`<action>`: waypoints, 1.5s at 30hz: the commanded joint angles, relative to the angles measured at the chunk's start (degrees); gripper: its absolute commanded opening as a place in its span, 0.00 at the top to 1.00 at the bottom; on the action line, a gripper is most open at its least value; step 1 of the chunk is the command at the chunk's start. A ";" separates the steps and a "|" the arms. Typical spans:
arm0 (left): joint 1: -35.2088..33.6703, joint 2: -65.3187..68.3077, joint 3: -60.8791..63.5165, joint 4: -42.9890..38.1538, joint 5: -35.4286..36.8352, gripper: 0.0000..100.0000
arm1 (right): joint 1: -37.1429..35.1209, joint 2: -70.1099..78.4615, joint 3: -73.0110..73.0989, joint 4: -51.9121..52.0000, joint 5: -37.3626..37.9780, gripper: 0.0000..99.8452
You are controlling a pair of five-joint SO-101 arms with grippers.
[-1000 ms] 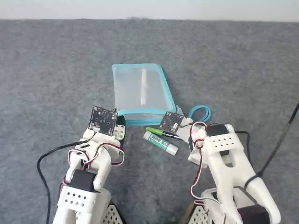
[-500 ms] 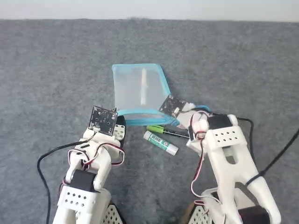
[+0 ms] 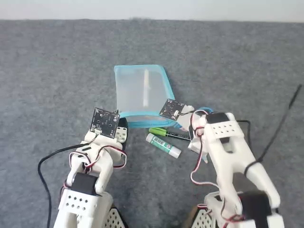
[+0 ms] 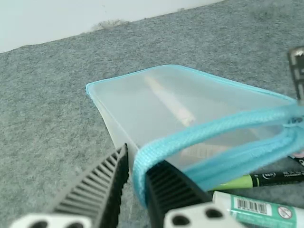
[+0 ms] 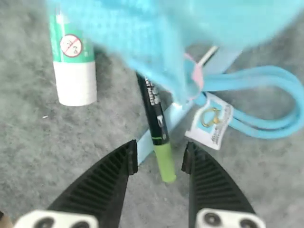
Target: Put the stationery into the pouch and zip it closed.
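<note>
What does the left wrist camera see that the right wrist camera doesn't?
Left wrist view: most of the translucent blue-edged pouch with a pale stick inside, its rim pinched in the left claw. Right wrist view: the pouch's blue loop strap, a small white tag, and the open right claw straddling the green-and-black pen. Both: that pen, the green-and-white glue stick, the pouch's blue edge and the grey carpet.

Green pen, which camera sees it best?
The right wrist view: the green pen lies large inside the open right end effector, one end hidden by the pouch. The high view shows it small beside the glue stick. The left wrist view shows part of it, past the pouch's rim.
</note>
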 commanded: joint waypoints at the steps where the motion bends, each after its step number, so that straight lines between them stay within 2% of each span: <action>1: 0.35 0.26 -1.10 -1.05 0.18 0.99 | 0.13 1.19 -1.23 -1.89 0.70 0.83; 4: 0.35 0.26 -1.10 -1.05 0.18 0.99 | 0.13 2.33 -0.97 -2.15 0.18 0.85; 8: 0.35 0.26 -1.10 -1.05 0.18 0.99 | 0.31 2.24 -0.97 -1.89 -5.54 0.99; 12: 0.35 0.26 -1.10 -0.97 0.18 0.99 | 5.85 2.15 -1.32 -1.54 -10.02 0.99; 18: 0.35 0.26 -1.01 -0.97 0.18 0.99 | 18.33 0.75 -5.89 3.74 -11.25 0.99; 25: 0.35 0.26 -1.01 -0.97 0.18 0.99 | 22.90 -15.52 -7.74 13.76 -11.16 0.99; 29: 0.35 0.26 -1.01 -0.97 0.18 0.99 | 19.12 -27.65 -7.74 23.16 -11.08 0.99; 32: 0.35 0.26 -1.01 -0.97 0.18 0.99 | 12.88 -38.02 -7.74 30.11 -10.11 0.99; 38: 0.35 0.26 -1.01 -0.97 0.18 0.99 | -3.82 -58.07 -7.65 43.91 1.58 0.99; 45: 0.35 0.26 -1.01 -0.97 0.18 0.99 | -5.14 -59.56 -7.82 43.21 -5.80 0.99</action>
